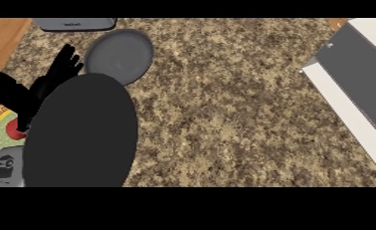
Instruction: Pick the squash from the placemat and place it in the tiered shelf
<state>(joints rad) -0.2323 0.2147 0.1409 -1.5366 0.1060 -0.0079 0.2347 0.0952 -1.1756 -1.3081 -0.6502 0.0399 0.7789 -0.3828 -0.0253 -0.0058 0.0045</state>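
Observation:
A large dark oval placemat (81, 132) lies at the lower left of the speckled counter, and nothing shows on top of it. No squash is in view. The tiered shelf (351, 69), grey with a white frame, runs slantwise along the right edge. My left hand (62, 67) shows at the left, just above the placemat and beside a grey plate, its fingers straight and pointing up, holding nothing. Its dark arm runs down to the left edge. My right hand does not show.
A round grey plate (120, 56) sits at the upper left, touching the placemat's top. A flat grey device (75, 23) lies at the back edge. A red and yellow-green patch (10, 124) peeks in at the left edge. The wooden counter edge (10, 32) shows far left.

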